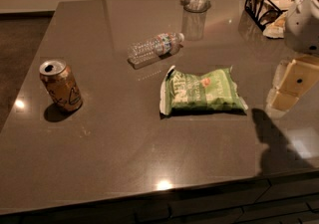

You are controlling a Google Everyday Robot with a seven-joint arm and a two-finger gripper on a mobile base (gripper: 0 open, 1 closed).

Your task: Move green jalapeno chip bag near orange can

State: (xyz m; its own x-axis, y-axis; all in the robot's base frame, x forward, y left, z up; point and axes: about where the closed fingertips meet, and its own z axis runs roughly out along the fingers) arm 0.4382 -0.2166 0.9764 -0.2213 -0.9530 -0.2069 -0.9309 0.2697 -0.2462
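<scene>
On the table, green jalapeno chip bag, water bottle behind, orange can well left, gripper right, width unclear

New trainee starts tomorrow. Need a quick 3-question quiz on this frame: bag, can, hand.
1. True or false: the green jalapeno chip bag touches the orange can.
2. What lies on its side behind the bag? A) a clear water bottle B) a mug C) a plate
3. Where is the hand relative to the bag?

Key
1. False: they sit well apart, with the can far to the picture's left.
2. A
3. At the picture's right edge, beside the bag and not touching it.
</scene>
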